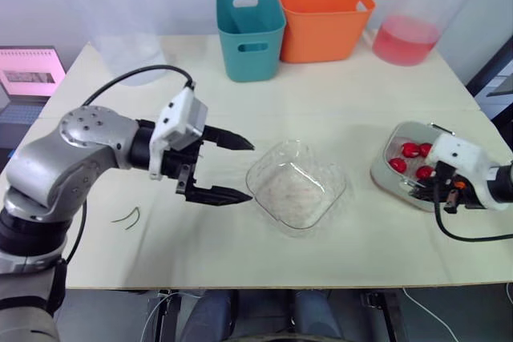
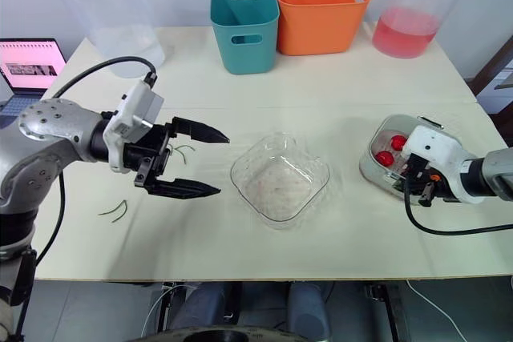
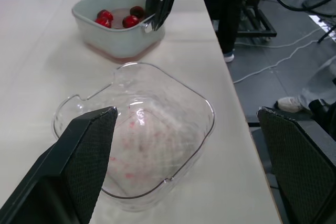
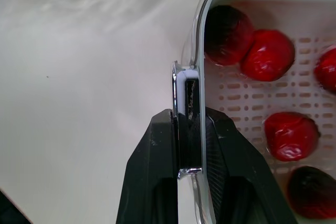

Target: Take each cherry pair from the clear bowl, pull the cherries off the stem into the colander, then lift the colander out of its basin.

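As right gripper point(image 4: 188, 119) clamps colander point(image 4: 236, 98), clear bowl point(image 1: 296, 184) nearby

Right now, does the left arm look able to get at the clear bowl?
Probably yes. The left gripper hangs just beside the bowl, its fingers open and pointing toward the rim, and nothing lies between them.

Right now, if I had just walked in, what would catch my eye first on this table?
Probably the glossy red cherries in the white slotted colander at the right of the pale table, with the right jaws clamped on its rim. Next, the empty clear plastic bowl mid-table, with the left jaws gaping wide beside it.
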